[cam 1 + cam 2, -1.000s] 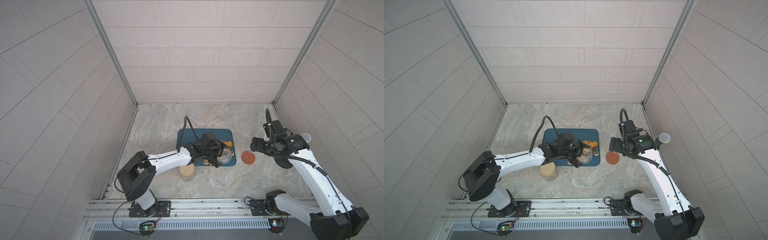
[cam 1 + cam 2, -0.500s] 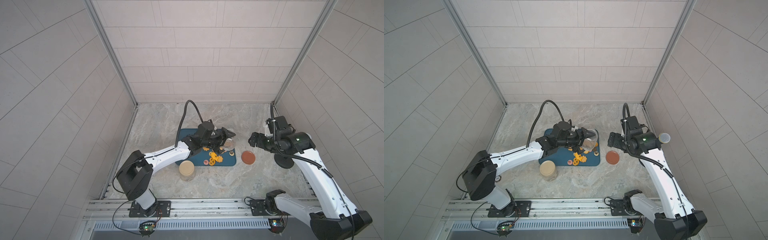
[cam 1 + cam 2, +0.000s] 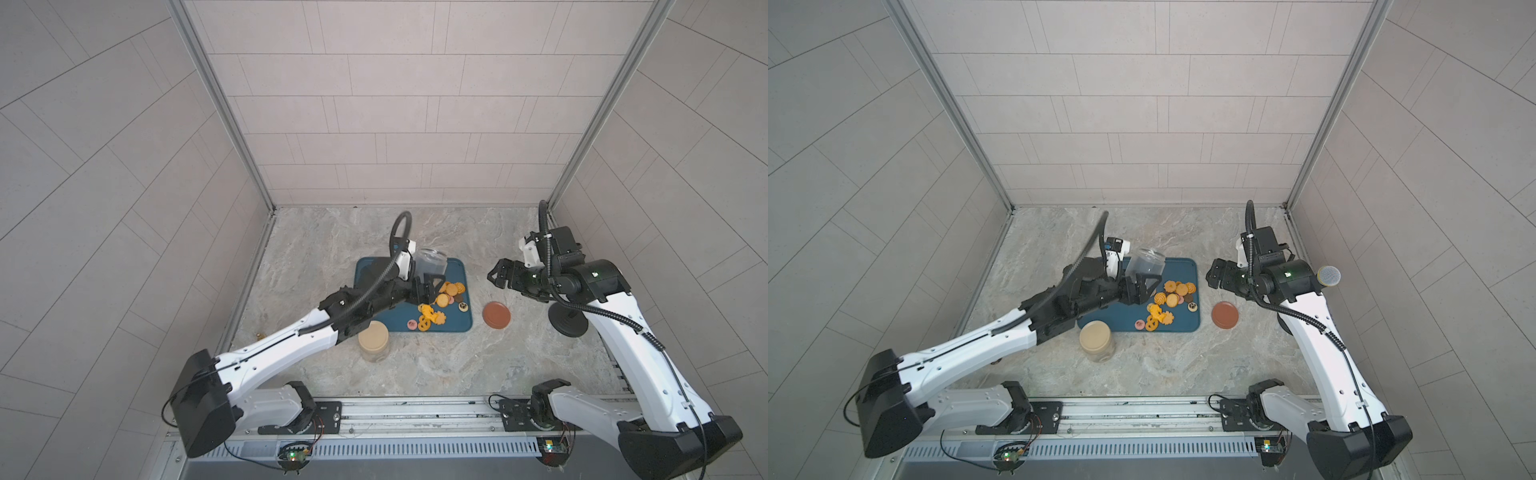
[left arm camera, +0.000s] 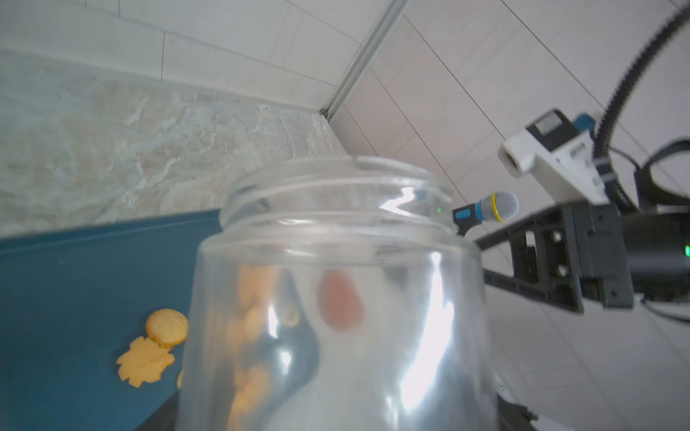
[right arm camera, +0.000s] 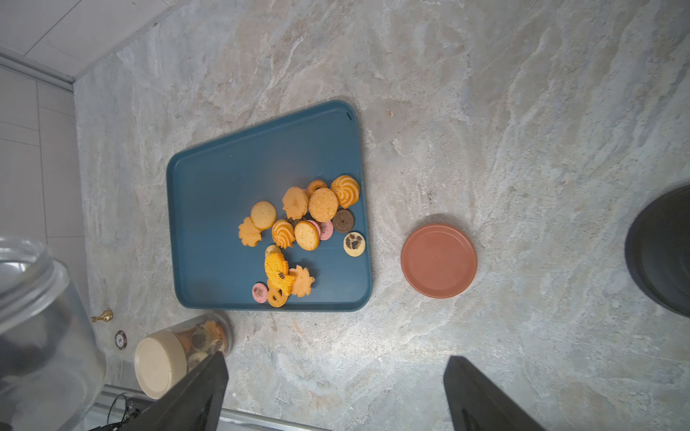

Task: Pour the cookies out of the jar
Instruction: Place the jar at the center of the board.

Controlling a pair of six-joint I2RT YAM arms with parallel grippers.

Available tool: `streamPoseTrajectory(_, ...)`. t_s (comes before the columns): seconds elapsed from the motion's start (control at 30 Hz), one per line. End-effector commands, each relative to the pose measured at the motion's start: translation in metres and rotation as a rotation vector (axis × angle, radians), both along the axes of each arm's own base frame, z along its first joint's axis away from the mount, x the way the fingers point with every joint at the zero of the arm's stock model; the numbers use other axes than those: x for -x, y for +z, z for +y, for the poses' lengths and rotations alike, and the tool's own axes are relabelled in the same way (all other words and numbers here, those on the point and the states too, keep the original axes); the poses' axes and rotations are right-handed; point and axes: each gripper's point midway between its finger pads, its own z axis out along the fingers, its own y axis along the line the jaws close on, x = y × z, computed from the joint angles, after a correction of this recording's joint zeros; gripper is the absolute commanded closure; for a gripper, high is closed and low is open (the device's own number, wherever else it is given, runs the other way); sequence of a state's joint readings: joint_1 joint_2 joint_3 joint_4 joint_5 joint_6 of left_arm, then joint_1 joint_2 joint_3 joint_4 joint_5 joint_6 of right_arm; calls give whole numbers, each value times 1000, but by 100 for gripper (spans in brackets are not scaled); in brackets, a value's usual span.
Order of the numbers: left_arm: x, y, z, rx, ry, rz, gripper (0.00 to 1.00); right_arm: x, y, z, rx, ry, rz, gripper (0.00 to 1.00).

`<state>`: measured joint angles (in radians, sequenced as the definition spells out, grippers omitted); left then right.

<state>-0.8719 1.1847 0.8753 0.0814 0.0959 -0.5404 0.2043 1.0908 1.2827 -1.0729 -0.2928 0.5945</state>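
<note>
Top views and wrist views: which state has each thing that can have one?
clear jar: lid off, looks empty, held in the air
left gripper: shut on the clear jar
right gripper: open, empty
cookies: poured out, lying on the tray
brown lid: off, lying flat beside the tray
beige-lidded jar: closed, cookies inside

We see the cookies (image 5: 323, 204) lying in a loose, partly overlapping scatter on the right half of the blue tray (image 5: 209, 194): mostly orange-yellow rounds and flowers, a few pink or brown. The clear jar (image 3: 430, 261) hangs tilted above the tray's far side and looks empty.
</note>
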Motion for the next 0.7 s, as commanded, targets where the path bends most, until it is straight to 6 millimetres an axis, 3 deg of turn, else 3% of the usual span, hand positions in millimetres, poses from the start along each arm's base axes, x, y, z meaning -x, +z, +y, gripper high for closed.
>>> streamPoseTrajectory(0.0,-11,4,18,-45,44,-240,100,0,26,18,-78,45,-65,5)
streamPoseTrajectory(0.17,10,28,13,101,-48,-356,100,1,67,67,-273,179,-184,2)
streamPoseTrajectory(0.27,18,38,13,157,-86,-379,100,6,84,92,-327,265,-230,1)
streamPoseTrajectory(0.4,30,63,19,375,-197,-377,100,16,102,125,-389,398,-286,0)
streamPoseTrajectory(0.53,31,89,32,600,-300,-327,100,20,108,137,-417,456,-313,0)
streamPoseTrajectory(0.67,45,101,22,665,-450,-292,100,28,121,152,-481,531,-351,0)
